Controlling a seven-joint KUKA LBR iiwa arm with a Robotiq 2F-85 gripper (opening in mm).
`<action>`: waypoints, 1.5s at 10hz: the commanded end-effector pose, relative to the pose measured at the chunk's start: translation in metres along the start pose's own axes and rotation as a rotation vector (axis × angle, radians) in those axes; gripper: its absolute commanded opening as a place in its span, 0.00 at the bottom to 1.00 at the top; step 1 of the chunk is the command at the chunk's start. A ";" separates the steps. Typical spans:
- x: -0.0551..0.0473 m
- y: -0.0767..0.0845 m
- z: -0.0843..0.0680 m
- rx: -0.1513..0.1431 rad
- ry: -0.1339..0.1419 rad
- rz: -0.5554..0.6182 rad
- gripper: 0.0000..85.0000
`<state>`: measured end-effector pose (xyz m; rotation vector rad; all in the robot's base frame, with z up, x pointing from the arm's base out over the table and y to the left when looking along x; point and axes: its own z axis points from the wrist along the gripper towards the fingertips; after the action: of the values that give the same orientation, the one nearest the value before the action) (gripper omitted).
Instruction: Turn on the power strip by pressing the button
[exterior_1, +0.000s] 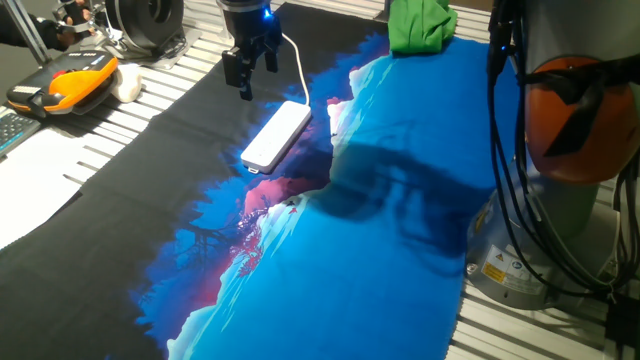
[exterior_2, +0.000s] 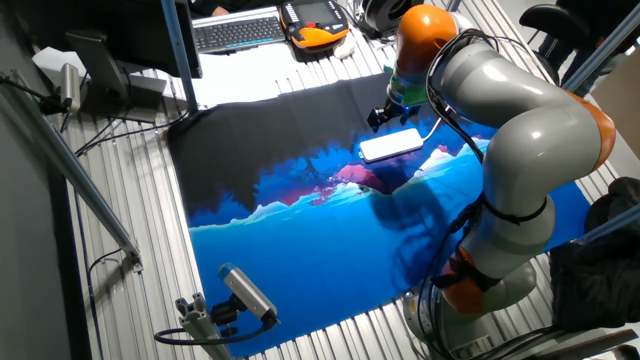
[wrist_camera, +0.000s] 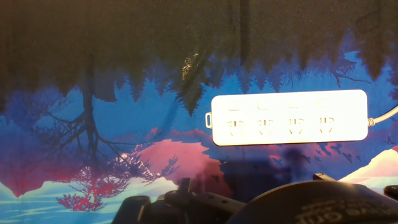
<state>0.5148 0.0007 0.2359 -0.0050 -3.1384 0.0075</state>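
The power strip (exterior_1: 277, 135) is a long flat white bar lying on a printed cloth (exterior_1: 380, 260), where the cloth's black part meets the blue. Its white cable (exterior_1: 300, 62) leaves the far end. My gripper (exterior_1: 250, 72) hangs above the black cloth, just left of the strip's cable end and apart from it. In the other fixed view the gripper (exterior_2: 384, 115) is just behind the strip (exterior_2: 392, 145). The hand view shows the strip (wrist_camera: 289, 117) from above with a row of sockets and a small tab (wrist_camera: 208, 118) at its left end. Both fixed views show the fingertips clearly.
A green cloth bundle (exterior_1: 420, 25) lies at the far edge. An orange and black handset (exterior_1: 70, 80) and paper sheets (exterior_1: 30, 185) lie to the left. My arm's base (exterior_1: 560, 230) with cables stands at the right. A keyboard (exterior_2: 240, 32) and a camera on a stand (exterior_2: 245, 295) sit off the cloth.
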 end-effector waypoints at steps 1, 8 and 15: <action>0.000 0.000 0.000 0.010 0.146 0.142 0.00; 0.000 0.000 0.000 0.010 0.142 0.124 0.00; 0.000 0.000 0.000 0.010 0.144 0.126 0.00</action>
<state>0.5149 0.0005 0.2360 -0.1988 -2.9887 0.0216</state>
